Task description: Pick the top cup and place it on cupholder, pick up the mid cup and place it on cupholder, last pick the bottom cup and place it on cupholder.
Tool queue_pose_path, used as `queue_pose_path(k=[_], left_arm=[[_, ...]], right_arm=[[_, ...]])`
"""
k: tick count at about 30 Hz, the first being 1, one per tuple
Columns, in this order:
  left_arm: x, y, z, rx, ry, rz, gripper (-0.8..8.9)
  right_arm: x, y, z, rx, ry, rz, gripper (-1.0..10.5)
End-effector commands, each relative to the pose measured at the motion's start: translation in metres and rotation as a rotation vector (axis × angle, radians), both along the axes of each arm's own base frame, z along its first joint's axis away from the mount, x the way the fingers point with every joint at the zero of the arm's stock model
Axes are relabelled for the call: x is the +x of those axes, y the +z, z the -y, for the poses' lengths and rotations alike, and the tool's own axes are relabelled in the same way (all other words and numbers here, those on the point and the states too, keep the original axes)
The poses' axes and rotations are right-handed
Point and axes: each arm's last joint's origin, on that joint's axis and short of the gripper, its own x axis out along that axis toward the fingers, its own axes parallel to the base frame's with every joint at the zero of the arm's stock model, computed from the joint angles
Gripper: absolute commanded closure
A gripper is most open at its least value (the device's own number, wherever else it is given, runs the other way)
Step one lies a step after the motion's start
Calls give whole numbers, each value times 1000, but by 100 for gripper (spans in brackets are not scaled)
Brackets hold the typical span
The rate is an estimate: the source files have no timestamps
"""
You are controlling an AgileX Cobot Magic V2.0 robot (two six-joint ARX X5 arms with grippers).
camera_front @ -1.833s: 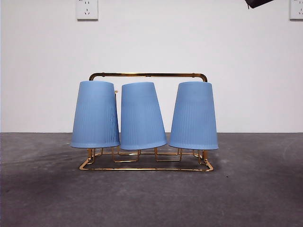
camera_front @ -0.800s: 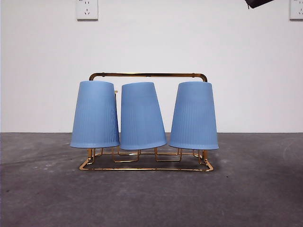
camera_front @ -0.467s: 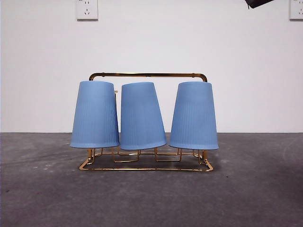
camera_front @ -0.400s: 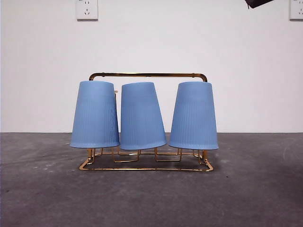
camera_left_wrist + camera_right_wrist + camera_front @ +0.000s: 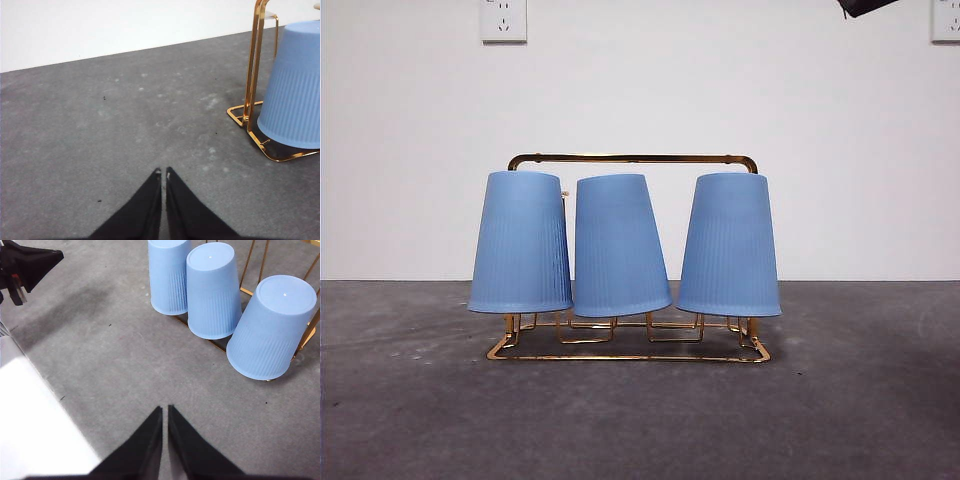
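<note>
Three blue ribbed cups hang upside down on the gold wire cupholder: one at the left, one in the middle, one at the right. The right wrist view looks down on all three cups and on rack wire. In the left wrist view one cup and the cupholder's handle bar stand off to the side. My left gripper is shut and empty over bare table. My right gripper is shut and empty, well short of the cups.
A white wall with two sockets rises behind the grey table. A black arm tip shows at the front view's top right corner. The other arm's dark gripper shows in the right wrist view, above a white surface.
</note>
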Motion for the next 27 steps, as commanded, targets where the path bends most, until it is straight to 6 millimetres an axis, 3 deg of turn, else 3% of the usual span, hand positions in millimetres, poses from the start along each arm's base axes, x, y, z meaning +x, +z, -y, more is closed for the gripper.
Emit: queue_pose_path(k=[1, 27], left_arm=[[1, -6, 0, -24, 7, -24, 807], [1, -6, 0, -23, 7, -25, 807]], right_arm=[[0, 4, -2, 18, 4, 5, 935], [0, 4, -1, 7, 11, 23, 935]])
